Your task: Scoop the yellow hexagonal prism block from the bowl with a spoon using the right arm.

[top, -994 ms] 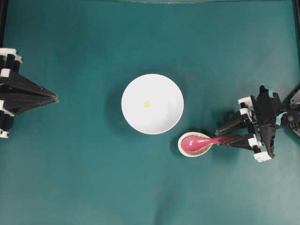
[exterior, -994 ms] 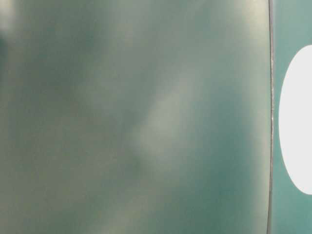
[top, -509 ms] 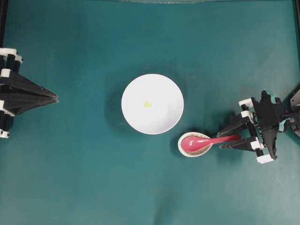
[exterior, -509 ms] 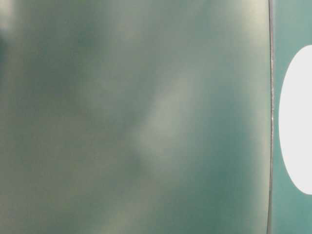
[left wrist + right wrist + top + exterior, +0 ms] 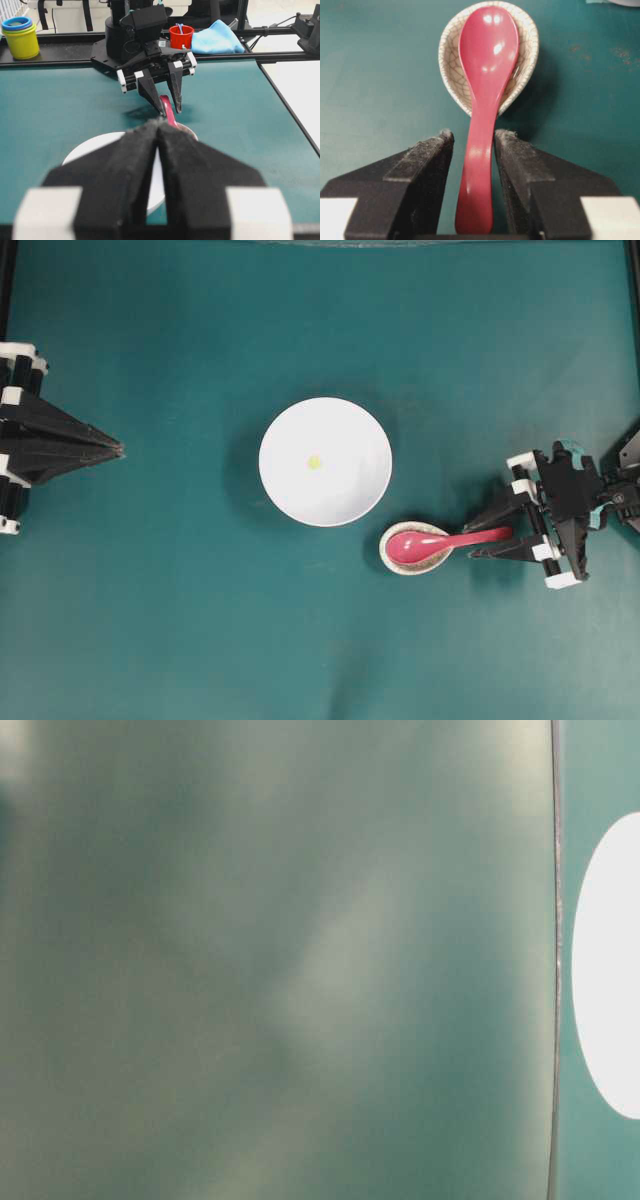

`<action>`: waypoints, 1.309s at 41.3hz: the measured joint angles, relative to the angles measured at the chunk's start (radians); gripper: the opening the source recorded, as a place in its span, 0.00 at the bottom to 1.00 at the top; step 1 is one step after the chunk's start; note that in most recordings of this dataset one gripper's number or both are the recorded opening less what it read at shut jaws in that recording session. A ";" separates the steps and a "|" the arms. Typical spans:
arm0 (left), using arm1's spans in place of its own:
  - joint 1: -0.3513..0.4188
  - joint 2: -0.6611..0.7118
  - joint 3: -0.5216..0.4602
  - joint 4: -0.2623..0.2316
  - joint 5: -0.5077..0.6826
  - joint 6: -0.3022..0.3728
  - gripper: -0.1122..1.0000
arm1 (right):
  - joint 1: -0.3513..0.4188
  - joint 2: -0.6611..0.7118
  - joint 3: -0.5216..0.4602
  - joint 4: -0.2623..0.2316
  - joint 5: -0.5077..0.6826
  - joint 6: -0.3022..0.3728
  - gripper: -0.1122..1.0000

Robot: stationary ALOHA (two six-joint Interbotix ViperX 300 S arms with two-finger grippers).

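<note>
Spoon [image 5: 482, 95] lies right of the table's centre with its scoop in a beige rest [image 5: 451, 50]; the right hand [image 5: 474, 142] straddles its handle, fingers apart, not touching. Left hand [image 5: 159, 131] is closed.

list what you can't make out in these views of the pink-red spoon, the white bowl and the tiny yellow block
- Table-level view: a blurred grey-green sheet fills it; the white glossy bowl is cut by the right edge.
- Tiny yellow block: shape too small overhead.
- Right wrist view: glossy pink-red spoon handle end cut off; contact with fingers unclear.

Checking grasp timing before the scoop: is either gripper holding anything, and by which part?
Nothing is held. The right gripper is open, its fingers either side of the spoon handle with gaps; the left gripper is shut, empty.
</note>
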State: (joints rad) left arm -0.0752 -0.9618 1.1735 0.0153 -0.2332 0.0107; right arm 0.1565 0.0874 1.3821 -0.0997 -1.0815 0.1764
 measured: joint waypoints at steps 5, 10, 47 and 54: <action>0.000 0.000 0.000 0.000 0.000 0.000 0.16 | -0.002 0.015 0.002 0.000 -0.025 0.002 0.50; 0.000 0.000 0.000 0.000 0.000 -0.002 0.16 | 0.000 0.020 0.000 0.000 -0.032 0.002 0.50; 0.000 0.000 0.000 0.000 0.000 0.000 0.16 | 0.000 0.087 -0.025 0.048 -0.089 -0.002 0.50; 0.000 0.000 0.000 0.000 0.002 0.000 0.16 | 0.003 0.115 -0.025 0.055 -0.132 -0.003 0.50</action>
State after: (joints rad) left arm -0.0752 -0.9618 1.1735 0.0153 -0.2316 0.0107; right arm 0.1595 0.2025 1.3576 -0.0445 -1.2134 0.1733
